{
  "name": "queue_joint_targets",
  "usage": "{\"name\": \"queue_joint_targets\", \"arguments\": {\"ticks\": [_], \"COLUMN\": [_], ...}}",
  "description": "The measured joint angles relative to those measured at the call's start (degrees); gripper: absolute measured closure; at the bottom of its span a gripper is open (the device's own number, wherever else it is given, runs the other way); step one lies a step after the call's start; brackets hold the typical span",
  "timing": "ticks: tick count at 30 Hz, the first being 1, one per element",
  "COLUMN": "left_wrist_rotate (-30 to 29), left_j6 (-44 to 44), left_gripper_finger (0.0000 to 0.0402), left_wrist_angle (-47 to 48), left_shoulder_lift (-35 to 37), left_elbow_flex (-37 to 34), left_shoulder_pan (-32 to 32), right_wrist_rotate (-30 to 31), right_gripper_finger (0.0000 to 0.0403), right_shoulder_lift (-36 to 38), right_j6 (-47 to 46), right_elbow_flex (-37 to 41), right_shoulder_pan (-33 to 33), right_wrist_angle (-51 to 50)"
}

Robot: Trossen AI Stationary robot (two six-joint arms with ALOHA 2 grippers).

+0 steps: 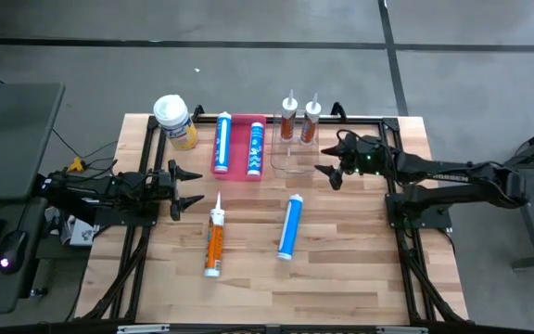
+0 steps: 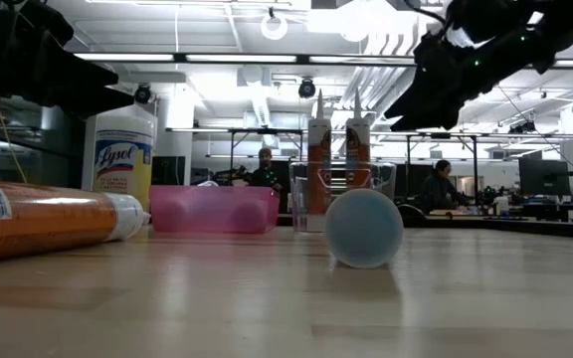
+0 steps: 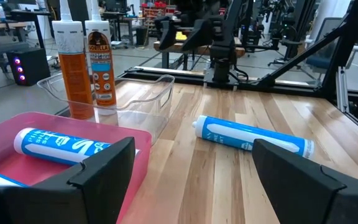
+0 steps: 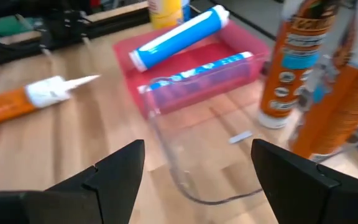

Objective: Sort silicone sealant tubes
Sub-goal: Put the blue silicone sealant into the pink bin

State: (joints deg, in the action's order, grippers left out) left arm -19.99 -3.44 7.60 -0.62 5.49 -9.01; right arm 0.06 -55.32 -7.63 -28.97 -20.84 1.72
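Observation:
Two blue sealant tubes (image 1: 222,144) (image 1: 256,148) lie in a pink tray (image 1: 239,174); the left one rests on the tray's rim (image 4: 179,37). Two orange tubes (image 1: 289,116) (image 1: 311,119) stand upright, nozzles up, in a clear bin (image 1: 295,160). A third blue tube (image 1: 290,225) and a third orange tube (image 1: 214,239) lie on the table. My left gripper (image 1: 188,186) is open and empty, left of the tray's near end. My right gripper (image 1: 330,165) is open and empty, just right of the clear bin, above the table (image 2: 436,89).
A yellow jar with a white lid (image 1: 176,121) stands at the far left, beside the pink tray. Black frame rails (image 1: 369,119) run along the table's far and side edges. The bare wooden top (image 1: 360,269) lies near and right of the loose tubes.

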Motion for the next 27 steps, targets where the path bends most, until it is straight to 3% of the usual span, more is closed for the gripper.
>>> {"name": "queue_joint_targets", "arguments": {"ticks": [6, 13, 27], "left_wrist_rotate": [0.0, 0.0, 0.0], "left_j6": [-0.01, -0.01, -0.02], "left_gripper_finger": [0.0082, 0.0082, 0.0082], "left_wrist_angle": [0.0, 0.0, 0.0], "left_shoulder_lift": [0.02, 0.01, 0.02], "left_elbow_flex": [-0.01, 0.0, 0.01], "left_shoulder_pan": [0.0, 0.0, 0.01], "right_wrist_rotate": [0.3, 5.09, 5.01], "right_gripper_finger": [0.0112, 0.0112, 0.0112], "right_shoulder_lift": [0.08, 0.06, -6.48], "right_j6": [-1.64, -7.95, -37.1], "right_elbow_flex": [0.0, 0.0, -1.98], "right_shoulder_pan": [4.68, 10.52, 20.06], "right_wrist_angle": [0.06, -0.81, -3.86]}}
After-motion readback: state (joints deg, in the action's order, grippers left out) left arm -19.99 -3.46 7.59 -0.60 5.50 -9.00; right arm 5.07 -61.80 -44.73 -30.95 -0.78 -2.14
